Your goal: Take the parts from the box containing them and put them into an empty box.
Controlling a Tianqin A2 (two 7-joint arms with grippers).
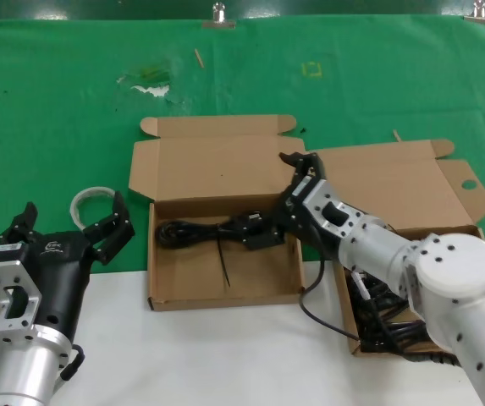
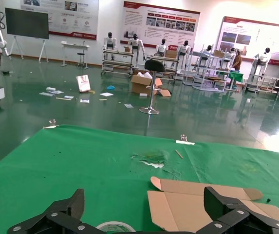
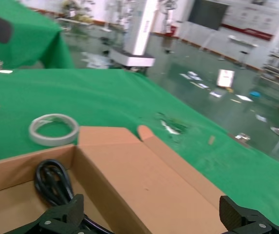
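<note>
Placement is judged under way: a black power cord (image 1: 225, 230) lies in the left-hand box (image 1: 225, 292) beneath the right gripper (image 1: 297, 190), jaws spread, so withdrawal is called for.

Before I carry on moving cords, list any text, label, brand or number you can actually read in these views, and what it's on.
None reads clearly.
White logo mark on the left pincer's black housing: too small to read.
Wall posters behind the room's humanoid robots: text too blurred.
White sign standing on the floor: unreadable.
Both cardboard boxes: no print visible.
</note>
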